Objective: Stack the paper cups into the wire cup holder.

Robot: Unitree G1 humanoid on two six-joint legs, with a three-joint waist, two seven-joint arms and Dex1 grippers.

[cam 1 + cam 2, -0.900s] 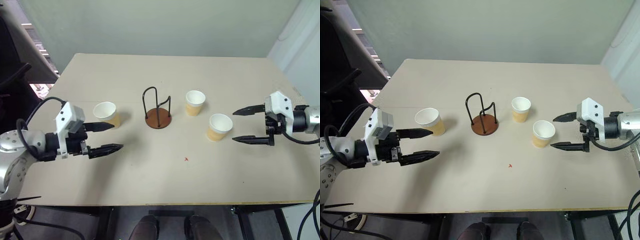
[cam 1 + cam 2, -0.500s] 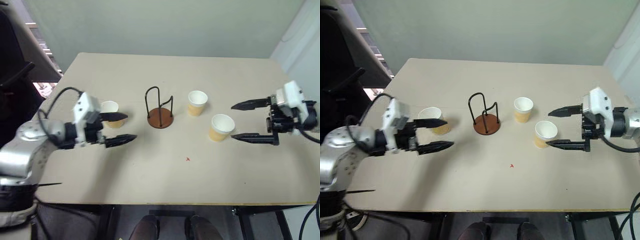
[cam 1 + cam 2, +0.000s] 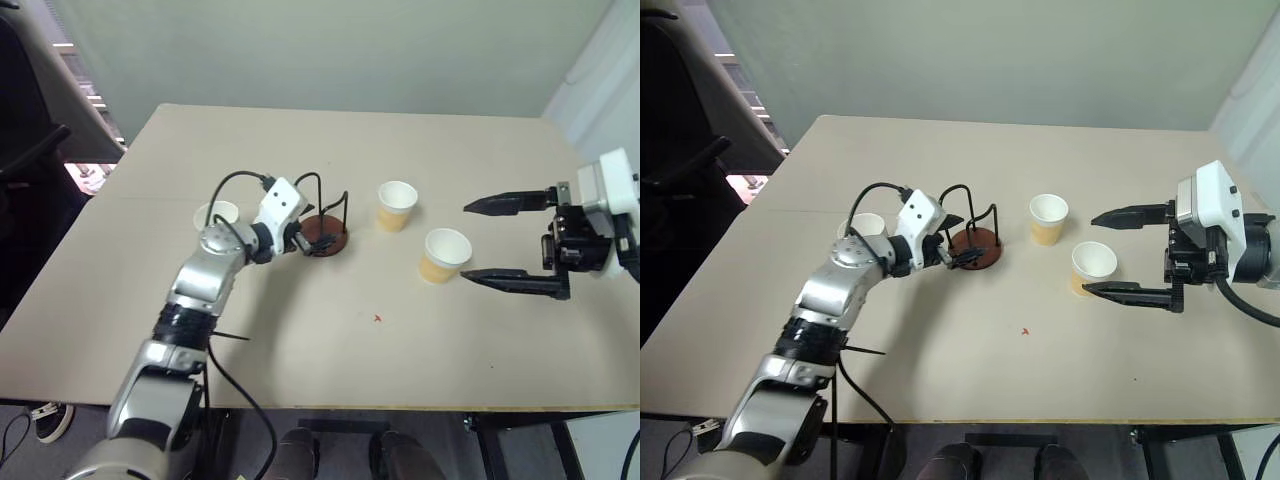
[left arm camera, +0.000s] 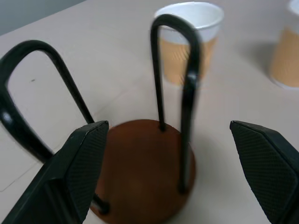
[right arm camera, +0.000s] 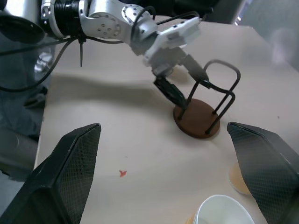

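Standing wide open and empty, both the left gripper [image 3: 958,251] and right gripper [image 3: 1108,252] should hold the light, easily crushed paper cups [image 3: 1093,268] gently by their walls.

The beige desk [image 3: 300,370] carries three paper cups [image 3: 396,205] and the wire cup holder [image 3: 322,230]. A small red mark [image 3: 376,319] lies near its front.

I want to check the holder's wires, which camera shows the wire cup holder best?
The left wrist view: the wire cup holder sits close up, loops and base distinct. The eye views show it small, behind the left hand; the right wrist view shows it whole but farther off.
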